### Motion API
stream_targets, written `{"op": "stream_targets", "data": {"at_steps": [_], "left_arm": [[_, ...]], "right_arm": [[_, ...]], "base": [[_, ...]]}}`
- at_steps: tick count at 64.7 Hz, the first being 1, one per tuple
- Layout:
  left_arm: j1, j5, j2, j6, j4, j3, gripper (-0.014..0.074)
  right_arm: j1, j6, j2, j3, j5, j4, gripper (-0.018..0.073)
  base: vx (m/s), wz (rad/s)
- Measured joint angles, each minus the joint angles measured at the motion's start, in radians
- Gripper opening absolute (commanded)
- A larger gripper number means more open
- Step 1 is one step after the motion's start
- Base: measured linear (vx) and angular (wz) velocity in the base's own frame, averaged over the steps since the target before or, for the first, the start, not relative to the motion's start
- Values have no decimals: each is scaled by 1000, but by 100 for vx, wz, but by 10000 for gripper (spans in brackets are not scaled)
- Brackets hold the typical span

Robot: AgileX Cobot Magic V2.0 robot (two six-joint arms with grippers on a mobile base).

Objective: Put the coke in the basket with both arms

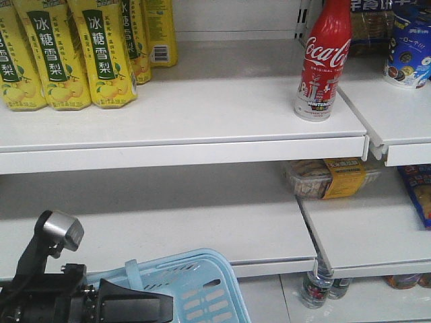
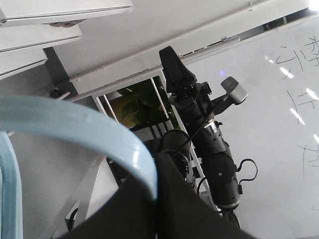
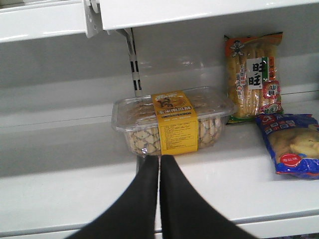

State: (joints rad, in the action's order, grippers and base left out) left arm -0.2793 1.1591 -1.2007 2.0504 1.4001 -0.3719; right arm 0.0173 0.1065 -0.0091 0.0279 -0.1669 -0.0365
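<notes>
A red Coca-Cola bottle [image 1: 324, 60] stands upright near the right end of the upper shelf [image 1: 182, 151]. A light blue plastic basket [image 1: 195, 289] hangs at the bottom of the front view, below the lower shelf. My left gripper [image 1: 161, 303] is shut on the basket's handle [image 2: 75, 122]; in the left wrist view the handle runs between the black fingers [image 2: 179, 199]. My right gripper [image 3: 159, 159] is shut and empty, pointing at the lower shelf, just in front of a clear biscuit box [image 3: 172, 122]. It is out of the front view.
Yellow pear-drink bottles [image 1: 67, 54] stand at the upper shelf's left. The biscuit box [image 1: 330, 178] lies on the lower shelf. A striped snack bag [image 3: 254, 74] and a blue bag [image 3: 291, 149] lie to its right. Small bottles [image 1: 316, 289] stand on the bottom shelf.
</notes>
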Motion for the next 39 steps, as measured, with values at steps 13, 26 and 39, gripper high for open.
{"op": "stream_targets", "data": {"at_steps": [13, 26, 39], "left_arm": [[0, 0, 0, 0, 0, 0, -7], [0, 0, 0, 0, 0, 0, -7], [0, 0, 0, 0, 0, 0, -7]], "right_arm": [[0, 0, 0, 0, 0, 0, -5], [0, 0, 0, 0, 0, 0, -5], [0, 0, 0, 0, 0, 0, -5]], "base": [[2, 2], [0, 1], [0, 0]]}}
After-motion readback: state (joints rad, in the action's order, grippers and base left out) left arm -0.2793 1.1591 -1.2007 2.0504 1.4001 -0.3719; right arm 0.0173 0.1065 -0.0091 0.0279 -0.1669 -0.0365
